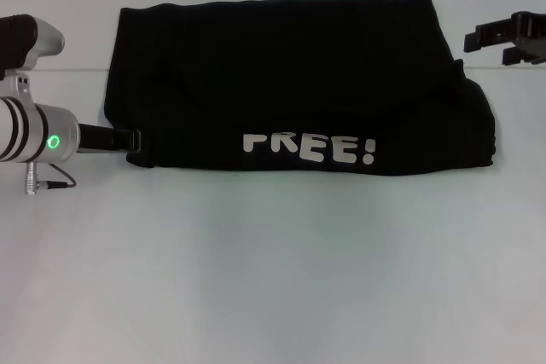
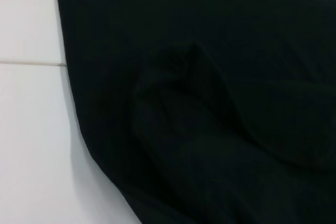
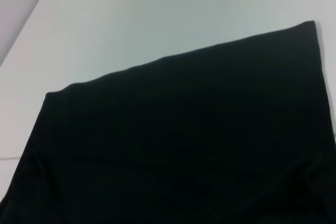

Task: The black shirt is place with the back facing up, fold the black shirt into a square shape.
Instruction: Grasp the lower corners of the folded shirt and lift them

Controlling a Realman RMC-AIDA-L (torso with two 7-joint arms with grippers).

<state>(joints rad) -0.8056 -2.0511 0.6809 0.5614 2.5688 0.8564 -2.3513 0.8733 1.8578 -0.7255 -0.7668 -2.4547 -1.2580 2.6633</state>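
On the white surface (image 1: 273, 279), the black shirt (image 1: 290, 83) is lying as a wide folded band, white "FREE!" lettering (image 1: 309, 148) showing along its near edge, so one lengthwise fold is looking done and the crosswise fold is remaining.

Left gripper (image 1: 128, 140) is sitting low at the shirt's left near corner, tip touching or just under the hem. Can't tell whether its fingers are open or clamped on cloth, since the tip is merging with the black fabric. Left wrist view is only showing shirt with a raised pucker (image 2: 184, 72) in the cloth, no fingers visible.

Right gripper (image 1: 510, 37) is hovering off the far right corner, clear of the shirt, gripping nothing; its fingers are parted.

My read for doing this step well:
- pinch all layers at the left edge, not just the top one
- lift just enough to clear, carry left edge over toward right edge
- keep the near edge aligned so the result is coming out square
- risk: the pucker dragging into a crease, or layers sliding apart
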